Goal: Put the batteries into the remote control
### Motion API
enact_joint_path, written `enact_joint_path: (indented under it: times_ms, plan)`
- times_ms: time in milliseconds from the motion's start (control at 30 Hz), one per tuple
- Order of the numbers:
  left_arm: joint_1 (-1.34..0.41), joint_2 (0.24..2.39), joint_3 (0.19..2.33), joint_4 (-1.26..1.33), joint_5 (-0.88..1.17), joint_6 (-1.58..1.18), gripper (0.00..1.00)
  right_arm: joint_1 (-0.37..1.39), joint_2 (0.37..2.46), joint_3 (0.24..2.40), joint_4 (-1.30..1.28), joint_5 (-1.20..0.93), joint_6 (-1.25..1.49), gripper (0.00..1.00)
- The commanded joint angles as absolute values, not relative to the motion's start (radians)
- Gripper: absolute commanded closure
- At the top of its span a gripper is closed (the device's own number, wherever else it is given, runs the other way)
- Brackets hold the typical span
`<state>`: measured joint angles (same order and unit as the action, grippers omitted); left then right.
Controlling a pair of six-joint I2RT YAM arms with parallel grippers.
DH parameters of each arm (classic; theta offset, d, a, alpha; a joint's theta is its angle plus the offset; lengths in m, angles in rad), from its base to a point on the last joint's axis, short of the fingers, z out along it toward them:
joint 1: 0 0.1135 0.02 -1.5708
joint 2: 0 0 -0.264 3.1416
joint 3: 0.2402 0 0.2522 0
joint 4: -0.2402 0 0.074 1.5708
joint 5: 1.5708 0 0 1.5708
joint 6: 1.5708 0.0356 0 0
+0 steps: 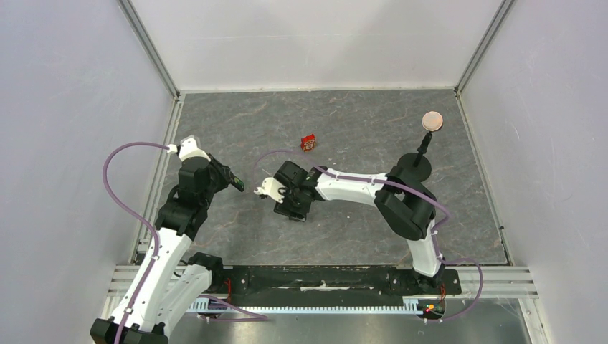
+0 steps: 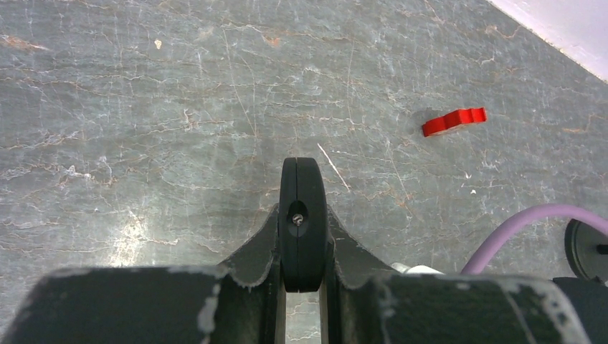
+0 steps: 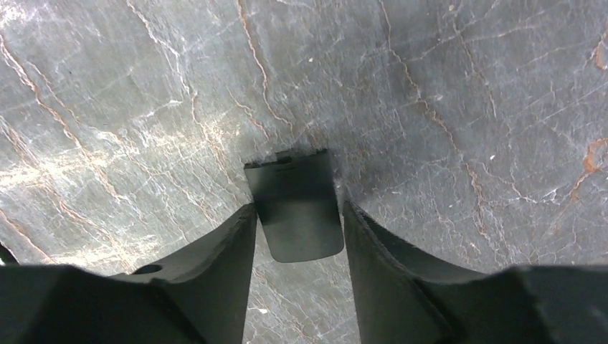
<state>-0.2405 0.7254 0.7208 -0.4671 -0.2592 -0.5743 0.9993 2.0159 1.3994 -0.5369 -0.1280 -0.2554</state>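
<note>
Two arms reach over the grey, veined surface (image 1: 358, 122), the left one raised near the left wall and the right one bent inward to the middle. Toward the back right stands a black round-based stand (image 1: 416, 167) with a tan disc on top.

The left claw (image 1: 234, 180) is closed tight on the remote control (image 2: 301, 208). It grips the slim black bar by its flat faces, so the wrist view sees it end-on, clear of the surface. From above, a green fleck (image 1: 239, 185) shows at that claw's tip; what it is cannot be made out.

The right claw (image 3: 298, 211) points down with its jaws partly apart, straddling a small flat black cover (image 3: 294, 190) that lies on the surface. The fingers stand just beside its long edges, and no firm grip shows.

A small red-and-white box (image 1: 308, 142) sits near the back, well apart from both claws.
</note>
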Motion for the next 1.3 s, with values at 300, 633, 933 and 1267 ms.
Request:
enact_joint_path:
  times_ms: [300,633,933,1267]
  plan:
    - [-0.232,0.716,0.705,-0.392,-0.187,-0.580,0.98,0.993,1.960,1.261,-0.451,-0.061,-0.159,0.63]
    - [-0.232,0.721,0.505,-0.076,0.137,-0.673,0.98,0.963,1.612,1.051,-0.184,-0.086,0.028,0.61]
    - [-0.261,0.774,0.241,0.476,0.248,-0.851,0.98,0.968,1.459,0.955,0.011,-0.072,0.259,0.60]
    - [-0.264,0.785,0.218,0.582,0.382,-0.825,0.98,1.004,1.506,1.007,0.048,-0.032,0.254,0.59]
